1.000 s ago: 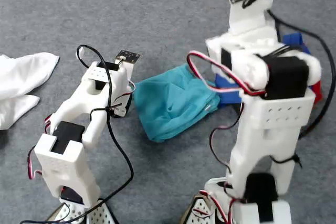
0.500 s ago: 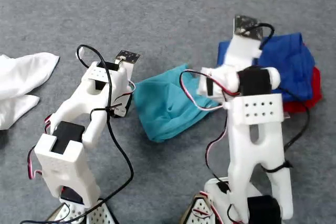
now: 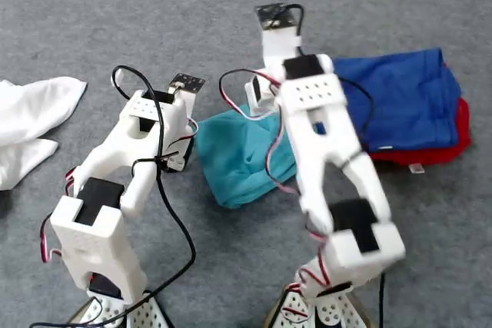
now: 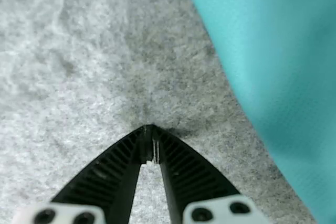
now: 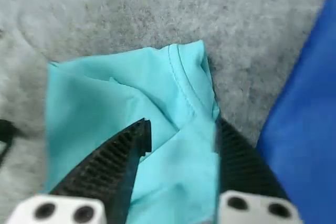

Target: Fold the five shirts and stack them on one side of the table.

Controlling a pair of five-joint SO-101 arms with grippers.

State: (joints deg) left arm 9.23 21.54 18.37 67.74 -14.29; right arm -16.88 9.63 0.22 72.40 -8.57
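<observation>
A crumpled teal shirt (image 3: 238,155) lies mid-table between the two arms. My left gripper (image 4: 149,129) is shut and empty, its tips on the grey carpet just beside the teal shirt (image 4: 283,66). My right gripper (image 5: 181,127) is open and hovers over the far edge of the teal shirt (image 5: 115,98), holding nothing. A folded blue shirt (image 3: 400,101) rests on a red shirt (image 3: 455,140) at the right side. A white shirt (image 3: 31,120) lies loose at the left edge.
The right arm (image 3: 315,113) stretches across the teal shirt's right part and hides it. Grey carpet (image 3: 154,28) covers the table, with open room at the back and front centre. The blue shirt (image 5: 310,103) lies close beside the right gripper.
The right arm swung left from over the blue and red stack to above the teal shirt. The left arm has stayed put.
</observation>
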